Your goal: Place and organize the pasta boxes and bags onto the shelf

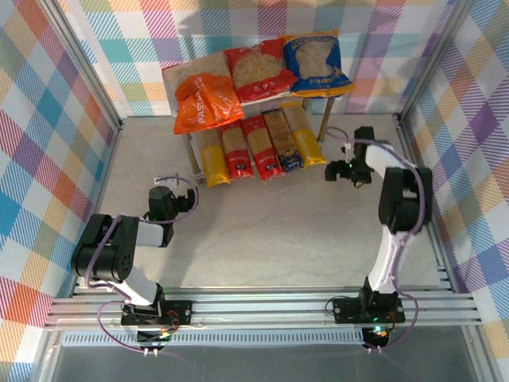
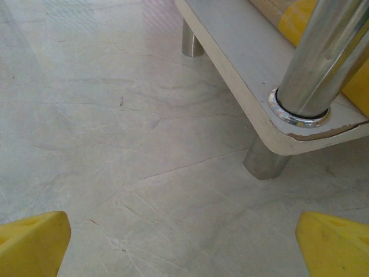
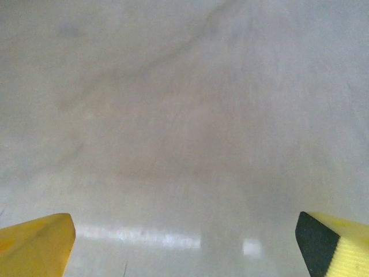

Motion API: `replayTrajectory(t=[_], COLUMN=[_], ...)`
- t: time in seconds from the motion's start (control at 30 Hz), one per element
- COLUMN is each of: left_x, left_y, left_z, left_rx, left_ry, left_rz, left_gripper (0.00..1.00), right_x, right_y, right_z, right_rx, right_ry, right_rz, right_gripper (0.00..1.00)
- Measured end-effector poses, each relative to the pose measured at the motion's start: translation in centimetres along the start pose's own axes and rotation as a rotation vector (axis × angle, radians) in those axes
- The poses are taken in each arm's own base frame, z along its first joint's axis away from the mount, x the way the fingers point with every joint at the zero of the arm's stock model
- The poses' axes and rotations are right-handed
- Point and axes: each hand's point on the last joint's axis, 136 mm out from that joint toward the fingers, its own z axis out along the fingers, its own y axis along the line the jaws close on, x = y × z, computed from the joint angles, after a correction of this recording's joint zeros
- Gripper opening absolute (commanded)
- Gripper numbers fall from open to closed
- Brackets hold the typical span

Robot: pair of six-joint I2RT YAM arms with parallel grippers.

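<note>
Shelf: the two-tier grey metal rack shelf (image 1: 170, 74) stands at the far edge of the pale marbled desk (image 1: 278, 231), a little left of centre.
Top plate: three crinkly pillow bags lie side by side. The orange bag (image 1: 205, 103) is at the left and sags over the front edge, the red bag (image 1: 256, 72) is in the middle, and the blue bag (image 1: 318, 62) is at the right.
Lower board: five long narrow packs lie side by side, ends toward me. Left to right they are the yellow pack (image 1: 213, 163), red pack (image 1: 236, 153), second red pack (image 1: 261, 150), dark blue pack (image 1: 281, 143) and second yellow pack (image 1: 307, 143).
Left hand: my left hand (image 1: 165, 178) hangs low over the desk near the shelf's front left corner. Its yellow fingertips (image 2: 31, 242) are spread wide with only bare desk between them. Just ahead are the lower board's corner and a shiny round leg (image 2: 323, 57).
Right hand: my right hand (image 1: 336, 171) is off the shelf's front right corner, toward the desk's right edge. Its fingertips (image 3: 34, 242) are wide apart and empty, over bare desk.
</note>
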Motion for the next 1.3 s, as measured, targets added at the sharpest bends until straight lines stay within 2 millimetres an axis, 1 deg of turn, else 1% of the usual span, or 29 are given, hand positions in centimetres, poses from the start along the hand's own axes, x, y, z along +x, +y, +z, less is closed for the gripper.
replayTrajectory(t=[0.07,0.13,0.17,0.2,0.23,0.3,0.37,0.5,0.53,0.6,0.67,0.73,0.8,0.87,0.93,0.97,1.0,1.13,1.3], left_x=[0.0,0.0,0.0,0.0,0.0,0.0,0.0,0.0,0.0,0.0,0.0,0.0,0.0,0.0,0.0,0.0,0.0,0.0,0.0], left_y=[0.0,0.0,0.0,-0.1,-0.1,-0.1,-0.2,-0.2,-0.1,-0.1,-0.1,-0.1,-0.1,-0.1,-0.1,-0.1,-0.1,-0.1,-0.1], left_z=[0.0,0.0,0.0,0.0,0.0,0.0,0.0,0.0,0.0,0.0,0.0,0.0,0.0,0.0,0.0,0.0,0.0,0.0,0.0], left_rx=[-0.001,0.000,0.002,0.005,0.007,0.008,0.010,0.011,0.010,0.012,0.012,0.013,0.013,0.013,0.013,0.013,0.013,0.013,0.013], left_ry=[0.000,0.000,0.000,0.000,0.000,0.001,0.001,0.001,0.001,0.001,0.001,0.001,0.001,0.001,0.001,0.001,0.001,0.001,0.001], left_rz=[0.000,0.000,0.000,0.000,0.000,0.000,0.000,-0.001,-0.001,-0.002,-0.002,-0.002,-0.002,-0.002,-0.002,-0.002,-0.002,-0.002,-0.002], left_gripper=[1.00,1.00,1.00,1.00,1.00,1.00,1.00,1.00,1.00,1.00,1.00,1.00,1.00,1.00,1.00,1.00,1.00,1.00,1.00], right_x=[0.9,0.7,0.6,0.6,0.7,0.8,1.6,5.2,5.9,6.4,5.7,4.4,3.6,3.3,4.0,4.0,4.0,2.8,2.7], right_y=[0.3,0.7,0.8,0.8,0.8,0.7,0.4,-0.9,-1.1,-1.1,-0.9,-0.6,-0.5,-0.3,-0.2,-0.2,-0.1,0.2,0.2], right_z=[-3.3,-7.2,-8.7,-9.8,-10.4,-10.1,-8.9,-5.7,-5.2,-5.0,-5.6,-6.8,-7.1,-6.0,-3.9,-3.7,-3.6,-4.3,-4.3], right_rx=[0.014,0.024,0.030,0.038,0.041,0.039,0.037,0.075,0.080,0.079,0.073,0.060,0.053,0.038,0.024,0.020,0.016,0.010,0.010], right_ry=[-0.164,-0.391,-0.490,-0.565,-0.614,-0.652,-0.671,-0.669,-0.669,-0.690,-0.738,-0.814,-0.864,-0.867,-0.792,-0.784,-0.776,-0.801,-0.802], right_rz=[-0.016,-0.047,-0.060,-0.065,-0.062,-0.045,-0.025,0.007,0.008,0.006,-0.001,-0.014,-0.023,-0.039,-0.048,-0.051,-0.054,-0.065,-0.065], right_gripper=[0.99,0.99,0.99,0.99,0.99,0.99,0.99,0.99,0.99,0.99,0.99,0.99,0.99,0.99,0.99,0.99,0.99,0.99,0.99])
